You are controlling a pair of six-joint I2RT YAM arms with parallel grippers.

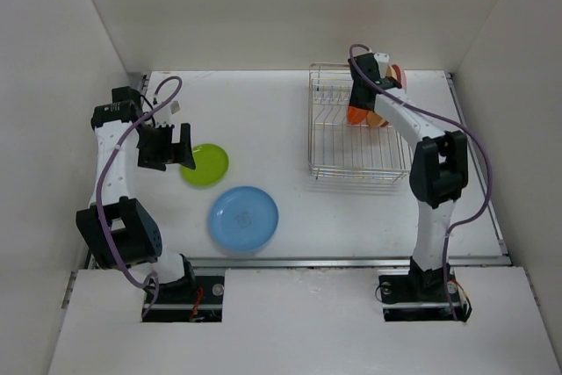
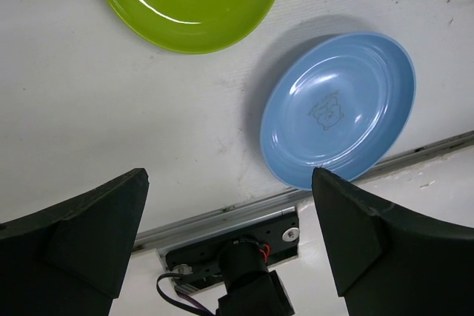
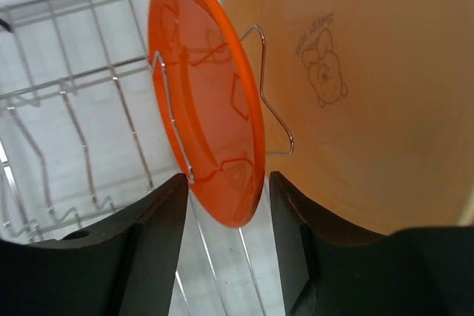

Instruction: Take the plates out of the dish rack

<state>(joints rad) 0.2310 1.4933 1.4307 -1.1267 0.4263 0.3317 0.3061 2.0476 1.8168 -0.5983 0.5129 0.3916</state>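
Right gripper [image 3: 228, 183] down in the far right corner of rack [image 1: 311, 120], fingers flanking the rim of orange plate [image 3: 211, 94], pads just beside it on each side; pinching or merely close, cannot tell. Left gripper [image 2: 229, 175] spread wide, empty, hovering over the left side of table [image 1: 290, 111], near green plate [image 1: 205, 164].

Orange plate on edge among prongs, one wire loop across its face. Yellow plate [image 3: 370, 94] upright just to the right of it, very close. Green plate and blue plate [image 1: 244, 218] flat on the table's left half, apart from each other, blue nearer the near edge.

Judging by the gloss: hard, stiff, light, slippery. Probably not quick to shatter, yet apt to slide or swing in a two-pad pinch. Best taken at the rim, pads across the thickness, set well in from the edge. Needs lifting straight up out of the prongs before any tilt; otherwise risks snagging wire, dragging the rack or knocking the yellow plate. Calls for a firm squeeze and a slow carry.
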